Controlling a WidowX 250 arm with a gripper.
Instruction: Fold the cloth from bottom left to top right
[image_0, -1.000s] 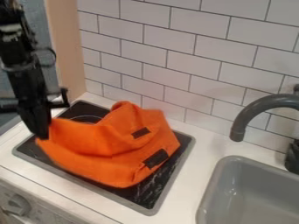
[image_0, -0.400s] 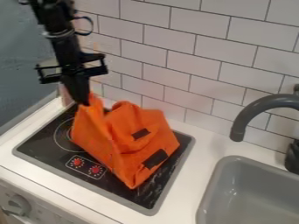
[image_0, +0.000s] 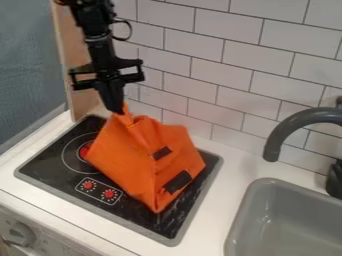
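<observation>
The black gripper (image_0: 120, 111) hangs above the back left part of the stove, shut on the upper left corner of the orange cloth (image_0: 127, 160). From that pinched corner the cloth slopes down to the right and toward the front. Its body lies bunched over the right half of the stove, with two dark patches on its right side and a pointed end near the front.
The black stovetop (image_0: 50, 172) has a grey rim and red markings. A grey sink (image_0: 287, 220) lies at the lower right beneath a dark faucet (image_0: 290, 130). White tiled wall (image_0: 220, 55) rises behind; a knob (image_0: 21, 234) is at lower left.
The gripper has moved right and up toward the back with the cloth's left corner. The cloth's left side has come off the front left of the stove, uncovering the red markings.
</observation>
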